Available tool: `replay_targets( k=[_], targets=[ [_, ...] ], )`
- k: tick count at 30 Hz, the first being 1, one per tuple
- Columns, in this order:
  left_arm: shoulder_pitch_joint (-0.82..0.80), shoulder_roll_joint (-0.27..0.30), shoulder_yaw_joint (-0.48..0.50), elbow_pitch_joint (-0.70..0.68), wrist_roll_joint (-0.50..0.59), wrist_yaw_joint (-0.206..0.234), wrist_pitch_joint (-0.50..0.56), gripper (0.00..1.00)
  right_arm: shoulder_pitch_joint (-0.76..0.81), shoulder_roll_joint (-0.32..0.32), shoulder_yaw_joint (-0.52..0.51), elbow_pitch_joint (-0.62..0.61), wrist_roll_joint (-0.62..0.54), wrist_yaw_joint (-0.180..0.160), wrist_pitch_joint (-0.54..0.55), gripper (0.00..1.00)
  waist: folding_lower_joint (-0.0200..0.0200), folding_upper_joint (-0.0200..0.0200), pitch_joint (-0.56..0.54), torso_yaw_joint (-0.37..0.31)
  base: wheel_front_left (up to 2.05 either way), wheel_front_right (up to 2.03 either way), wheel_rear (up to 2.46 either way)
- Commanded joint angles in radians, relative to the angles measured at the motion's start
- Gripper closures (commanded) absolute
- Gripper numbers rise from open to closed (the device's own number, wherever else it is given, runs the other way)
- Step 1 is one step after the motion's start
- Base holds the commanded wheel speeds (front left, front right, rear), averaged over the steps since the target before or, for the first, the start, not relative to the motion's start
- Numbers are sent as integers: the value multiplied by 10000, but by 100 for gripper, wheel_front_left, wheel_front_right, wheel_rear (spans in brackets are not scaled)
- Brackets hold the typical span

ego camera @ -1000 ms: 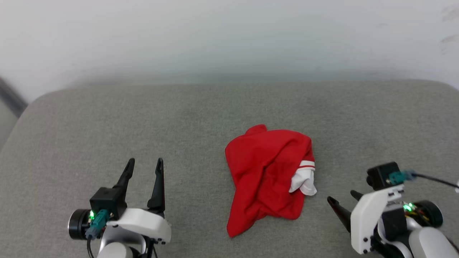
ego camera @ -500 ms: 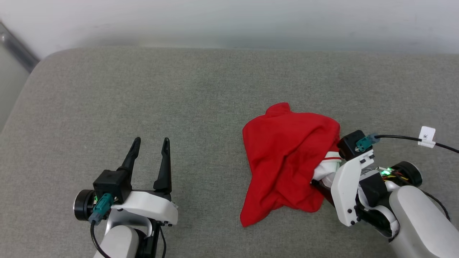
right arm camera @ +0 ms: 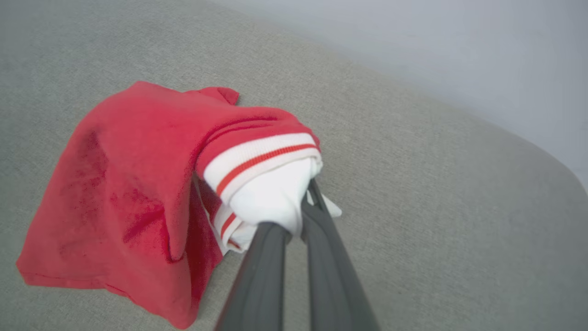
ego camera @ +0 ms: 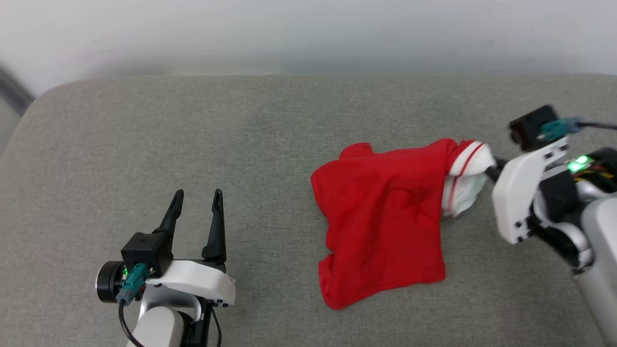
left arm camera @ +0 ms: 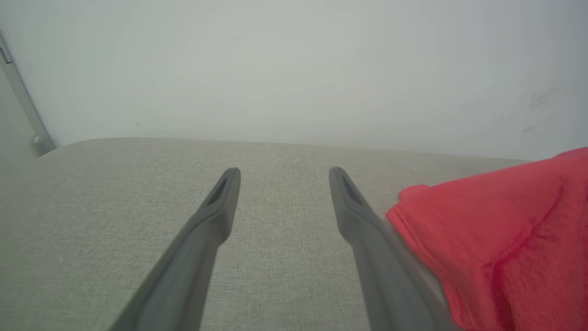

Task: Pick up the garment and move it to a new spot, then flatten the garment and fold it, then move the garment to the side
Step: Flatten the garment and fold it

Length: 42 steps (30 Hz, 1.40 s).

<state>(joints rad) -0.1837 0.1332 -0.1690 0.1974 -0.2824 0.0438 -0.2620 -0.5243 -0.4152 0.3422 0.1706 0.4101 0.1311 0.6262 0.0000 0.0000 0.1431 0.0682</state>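
- Right claw (right arm camera: pixel 305 202): a second ago it sat spread open at the lower right of the head view, apart from the cloth. It now sits at the right edge at mid-height, clenched on the white sleeve (right arm camera: pixel 271 193) of the garment (ego camera: pixel 385 226).
- Garment, change: earlier a crumpled heap at frame centre with the sleeve tucked low on its right side. The sleeve end is now drawn out to the heap's upper right and lifted off the surface, and the red body trails down and left from it. The head camera has itself shifted between the pictures.
- Left claw (ego camera: pixel 198 193): lower left of the head view as before, fingers still spread apart and holding nothing, well apart from the garment. In its wrist view the red cloth lies at the right edge.
- Garment, place: right of centre in the head view, its lower part resting on the grey cushion (ego camera: pixel 193 135).
- Garment, look: bright red body, creased, with a loose fold along the top. The white sleeve carries a white band with a thin red stripe (right arm camera: pixel 257 158). A second striped edge shows below the sleeve.
- Wall (ego camera: pixel 308 33): pale, along the top of the frame behind the cushion.
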Motion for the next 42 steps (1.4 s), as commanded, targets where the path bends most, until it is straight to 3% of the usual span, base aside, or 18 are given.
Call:
replay_targets(
  k=[1, 8, 13, 17, 18, 20, 21, 29, 42],
  targets=[
    [76, -44, 43, 6, 78, -62, -36, 0, -62, -161, -294, -203, -68, -7, 30, 100, 0, 0, -72, -178, 0, 0, 0],
    [138, -141, 163, 12, 172, -111, -36, 0, 1292, -451, -2871, -393, -397, -7, 124, 100, 0, 0, -77, -516, 0, 0, 0],
    [169, -146, 273, 75, 195, -146, -36, 0, 2832, 57, -4386, 91, -424, -5, -166, 100, 0, 0, -28, -692, 0, 0, 0],
    [167, -149, 312, 117, 224, -163, -36, 0, 3589, 544, -4939, 522, -480, -7, -456, 100, 0, 0, -18, -751, 0, 0, 0],
    [158, -140, 330, 146, 233, -171, -36, 0, 3843, 722, -5035, 719, -515, -5, -588, 94, 0, 0, -24, -765, 0, 0, 0],
    [151, -119, 358, 184, 234, -194, -36, 0, 4129, 1004, -5211, 1043, -560, -7, -883, 54, 0, 0, -48, -791, 0, 0, 0],
    [162, -106, 373, 209, 236, -200, -36, 0, 4228, 1152, -5263, 1187, -539, -7, -1021, 0, 0, 0, -73, -805, 0, 0, 0],
    [529, -34, 483, 367, 202, -139, -36, 0, 4894, 1727, -5412, 1094, -718, -5, -2906, 0, 0, 0, -571, -891, 0, 0, 0],
    [1402, 119, 665, 358, -19, 84, 57, 0, 6142, 2936, -4709, -1431, -2080, -5, -5841, 0, 0, 0, -1458, -1033, 0, 0, 0]
  ],
)
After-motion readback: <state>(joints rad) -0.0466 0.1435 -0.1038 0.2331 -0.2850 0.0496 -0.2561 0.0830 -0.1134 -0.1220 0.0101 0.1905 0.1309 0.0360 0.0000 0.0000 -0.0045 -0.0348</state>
